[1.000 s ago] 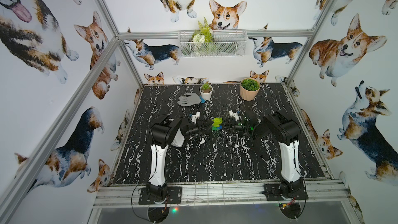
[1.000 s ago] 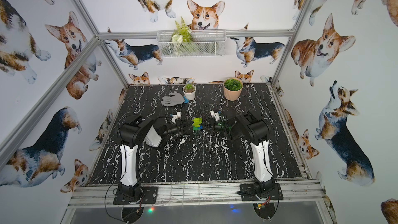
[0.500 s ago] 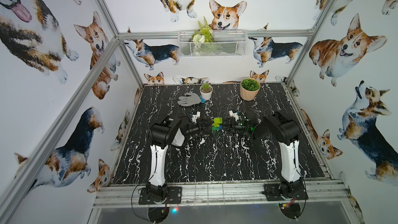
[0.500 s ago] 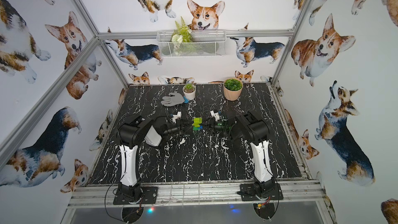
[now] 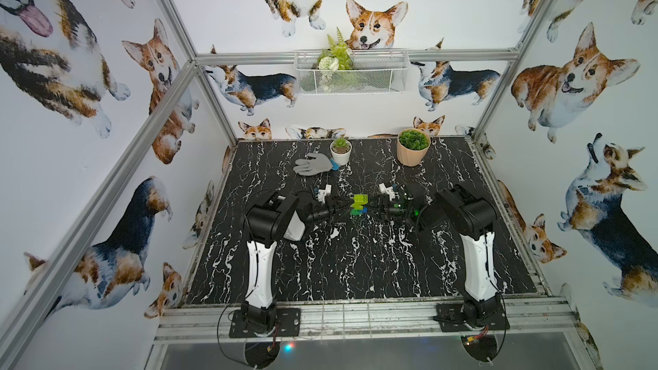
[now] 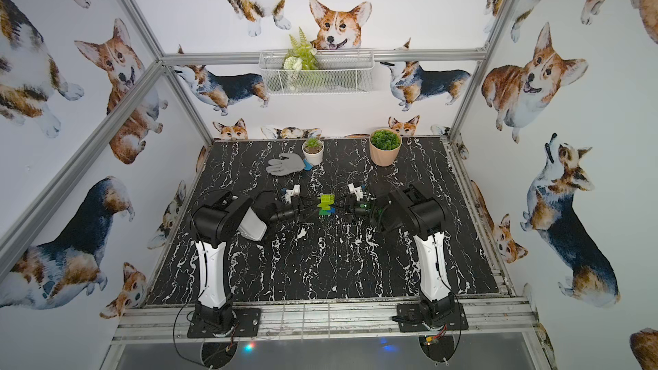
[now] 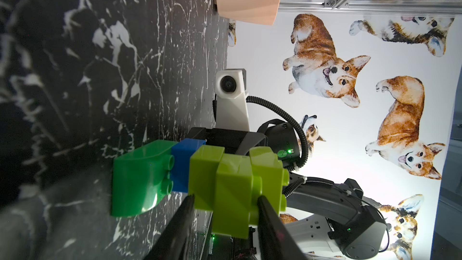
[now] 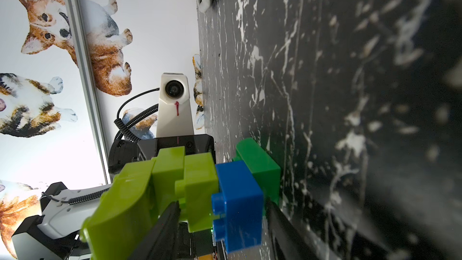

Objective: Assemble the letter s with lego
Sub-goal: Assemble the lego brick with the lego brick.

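Note:
The lego letter s (image 5: pixel 358 204) (image 6: pixel 327 203) stands on edge mid-table between my two grippers. Its dark green brick (image 7: pixel 135 181) rests on the black marble table (image 5: pixel 356 265), then comes the blue brick (image 7: pixel 186 153), with lime-green bricks (image 7: pixel 235 183) stacked above. My left gripper (image 7: pixel 225 197) (image 5: pixel 347 204) straddles the lime-green bricks, its jaws loosely open and the fingers close along both sides. My right gripper (image 8: pixel 221 205) (image 5: pixel 372 206) reaches in from the opposite side. It is open around the blue brick (image 8: pixel 237 196), and a sliver of dark green (image 8: pixel 260 166) shows beside one finger.
A grey glove (image 5: pixel 313 165), a small white plant pot (image 5: pixel 340 153) and a larger peach pot (image 5: pixel 413 153) stand at the back of the table. A wire basket (image 5: pixel 350 72) with greenery hangs on the rear wall. Aluminium frame posts edge the table.

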{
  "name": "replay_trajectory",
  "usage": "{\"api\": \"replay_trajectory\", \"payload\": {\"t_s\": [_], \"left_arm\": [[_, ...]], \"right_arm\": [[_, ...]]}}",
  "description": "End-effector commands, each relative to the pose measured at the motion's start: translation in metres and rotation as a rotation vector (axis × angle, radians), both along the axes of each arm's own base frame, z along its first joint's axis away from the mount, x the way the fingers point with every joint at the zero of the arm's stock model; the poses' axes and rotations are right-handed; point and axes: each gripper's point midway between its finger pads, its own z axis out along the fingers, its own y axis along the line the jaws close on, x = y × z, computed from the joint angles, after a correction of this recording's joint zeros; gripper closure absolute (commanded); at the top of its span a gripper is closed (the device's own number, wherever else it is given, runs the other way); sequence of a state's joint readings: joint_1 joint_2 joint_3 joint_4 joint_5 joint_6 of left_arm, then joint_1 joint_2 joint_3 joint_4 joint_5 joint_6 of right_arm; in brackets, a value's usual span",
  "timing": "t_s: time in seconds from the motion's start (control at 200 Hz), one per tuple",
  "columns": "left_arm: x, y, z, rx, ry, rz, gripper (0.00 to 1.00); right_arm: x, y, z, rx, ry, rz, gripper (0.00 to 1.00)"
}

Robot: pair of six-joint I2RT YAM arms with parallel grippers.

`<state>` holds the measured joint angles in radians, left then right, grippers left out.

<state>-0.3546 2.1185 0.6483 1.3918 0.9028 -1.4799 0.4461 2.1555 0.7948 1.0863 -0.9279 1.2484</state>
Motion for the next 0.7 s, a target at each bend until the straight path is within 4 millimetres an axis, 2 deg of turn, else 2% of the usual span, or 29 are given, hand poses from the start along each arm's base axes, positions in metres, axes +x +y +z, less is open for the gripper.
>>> {"api": "replay_trajectory", "payload": {"t_s": [0.0,0.696], "left_arm": [[-0.002,0.001,-0.003,0.006,0.042,-0.01,0.55],[0.003,0.002,0.008,0.008,0.016,-0.014,0.5]], "right_arm": [[-0.008,-0.004,-0.019,-0.04,0.11,-0.013,0.44],[-0.003,-0.008,-0.011,-0.024,0.094,-0.027,0.38]]}}
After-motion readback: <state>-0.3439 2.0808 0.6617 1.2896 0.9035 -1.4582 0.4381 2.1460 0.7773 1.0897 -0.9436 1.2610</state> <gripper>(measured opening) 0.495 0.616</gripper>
